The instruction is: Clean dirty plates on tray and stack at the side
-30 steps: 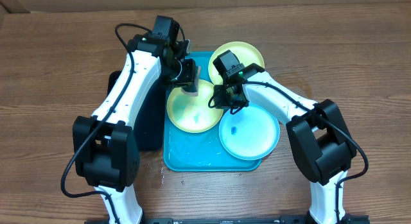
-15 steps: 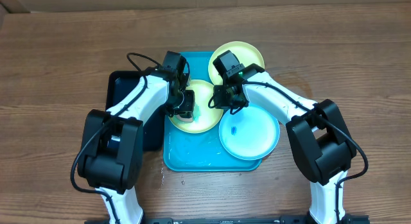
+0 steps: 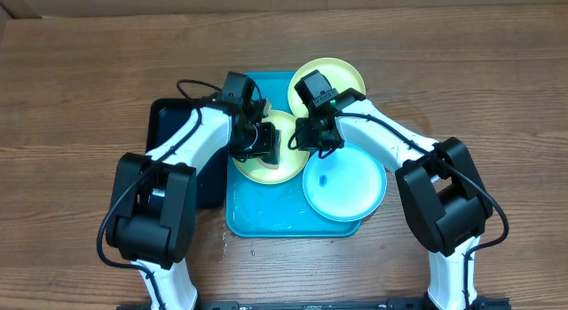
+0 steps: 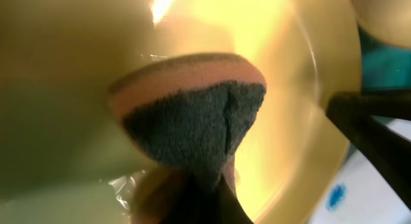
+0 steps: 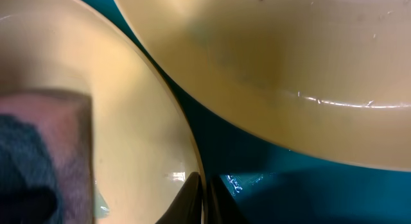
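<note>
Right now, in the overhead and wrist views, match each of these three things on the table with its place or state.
1. light cyan round plastic plate
2. narrow black plastic tray
3. pink-and-grey sponge

A. pressed on a pale yellow-green round plate, held in the left gripper
B. outside the large bright blue tray, on its left side
C. at the blue tray's near right corner, bearing a blue smear

Pairs: 1-C, 2-B, 3-A

The brown wooden table (image 3: 80, 97) carries a blue tray (image 3: 266, 217) at its middle and a black tray (image 3: 211, 177) just beside it
</note>
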Robot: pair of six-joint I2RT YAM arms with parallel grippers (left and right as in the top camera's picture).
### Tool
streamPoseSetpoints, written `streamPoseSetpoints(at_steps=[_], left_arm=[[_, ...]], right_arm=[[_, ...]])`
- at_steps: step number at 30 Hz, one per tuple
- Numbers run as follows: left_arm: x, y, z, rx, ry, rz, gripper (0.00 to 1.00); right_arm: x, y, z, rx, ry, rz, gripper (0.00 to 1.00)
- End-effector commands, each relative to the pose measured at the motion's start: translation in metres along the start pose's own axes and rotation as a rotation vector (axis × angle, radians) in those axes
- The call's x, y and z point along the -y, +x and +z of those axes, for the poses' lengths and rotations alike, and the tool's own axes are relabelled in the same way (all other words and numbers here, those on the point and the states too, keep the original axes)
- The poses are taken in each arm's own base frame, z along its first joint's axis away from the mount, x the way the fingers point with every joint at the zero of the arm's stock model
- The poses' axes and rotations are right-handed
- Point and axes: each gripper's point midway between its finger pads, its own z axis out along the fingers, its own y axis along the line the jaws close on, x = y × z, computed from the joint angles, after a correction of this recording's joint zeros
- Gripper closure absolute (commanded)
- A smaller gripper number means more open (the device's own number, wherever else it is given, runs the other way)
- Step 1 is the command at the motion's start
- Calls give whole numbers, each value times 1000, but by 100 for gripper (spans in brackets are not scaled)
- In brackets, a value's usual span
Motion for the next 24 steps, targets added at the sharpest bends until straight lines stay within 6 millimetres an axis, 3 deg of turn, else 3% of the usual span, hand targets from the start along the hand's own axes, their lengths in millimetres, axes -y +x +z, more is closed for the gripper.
streamPoseSetpoints(at_steps=[1,7,10,12,16,22,24], left_arm=[[31,-22,-24,14,56,13,96],[10,-45,-75,72,-211,6,96],[-2,-44,-77,75,-279,2,96],[-13,-39,-71,65,-320,-3,96],[-29,-26,-41,44,-325,-8,96],[-35,8,3,-49,-232,3,96],[-36,13,9,-61,-235,7,96]], right_arm=[[1,7,4,-20,9,-1,91],[3,10,4,-33,16,1,90],[3,10,4,-34,16,1,90],[3,10,4,-34,16,1,90],[3,11,4,-35,16,1,92],[3,10,4,-33,16,1,92],[3,10,4,-32,15,0,92]])
